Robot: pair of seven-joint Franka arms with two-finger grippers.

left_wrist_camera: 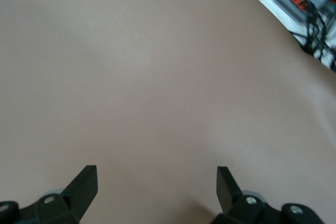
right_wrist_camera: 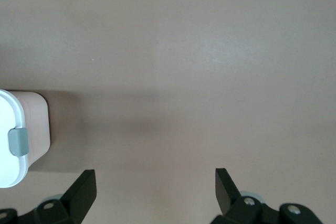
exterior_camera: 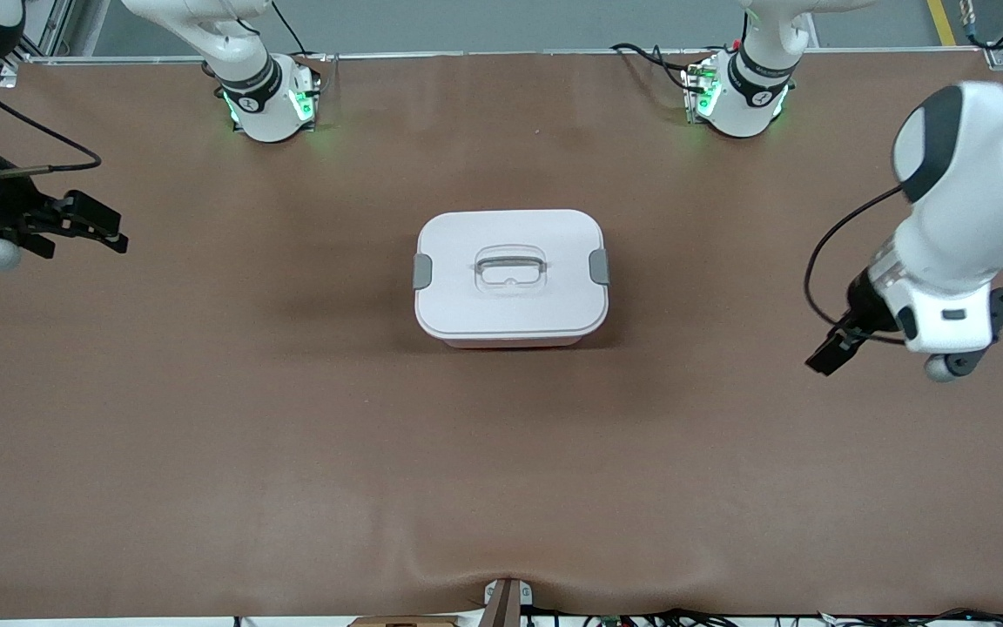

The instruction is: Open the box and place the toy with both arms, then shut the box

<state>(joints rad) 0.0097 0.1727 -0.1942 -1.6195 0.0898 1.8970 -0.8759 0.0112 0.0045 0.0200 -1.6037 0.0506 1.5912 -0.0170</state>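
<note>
Box (exterior_camera: pixel 511 277) lidded, mid-table | left pincer (exterior_camera: pixel 825 358) open | right pincer (exterior_camera: pixel 105 228) open

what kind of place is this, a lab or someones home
Most likely a robotics lab or test bench, not a home. Two white arms bolted along one edge of a brown-covered table, bundles of cables at its edge, and a lone closed box staged in the middle all suggest a test setup.

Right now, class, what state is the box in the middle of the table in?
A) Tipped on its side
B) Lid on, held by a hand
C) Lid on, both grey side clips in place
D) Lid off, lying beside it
C: the box sits upright with its white lid on and a grey clip at each end; nothing touches it.
</note>
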